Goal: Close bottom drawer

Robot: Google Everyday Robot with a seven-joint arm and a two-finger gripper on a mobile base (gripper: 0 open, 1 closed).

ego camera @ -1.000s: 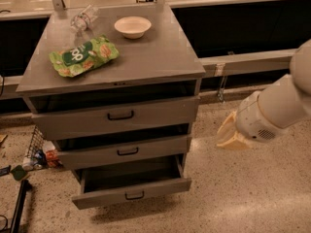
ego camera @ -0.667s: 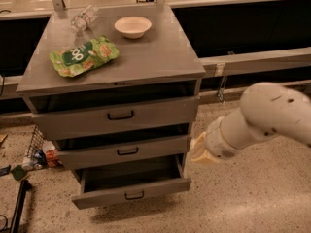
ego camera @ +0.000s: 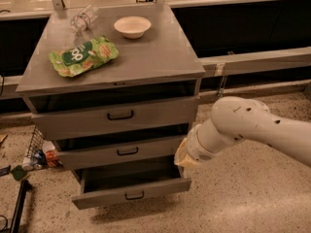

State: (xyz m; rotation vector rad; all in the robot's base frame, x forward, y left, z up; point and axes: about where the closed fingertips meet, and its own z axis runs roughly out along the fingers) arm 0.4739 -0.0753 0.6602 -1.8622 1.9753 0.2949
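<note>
Fingers (ego camera: 182,155), spread unclear, have swung in beside the open bottom drawer (ego camera: 131,192).

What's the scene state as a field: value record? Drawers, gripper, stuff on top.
bottom drawer: pulled out, farthest of the three
middle drawer: sticks out less
top drawer: sticks out less
gripper: at the cabinet's right front edge, above the bottom drawer's right end; contact unclear
cabinet top: green bag, white bowl, clear plastic item
task: not yet done
</note>
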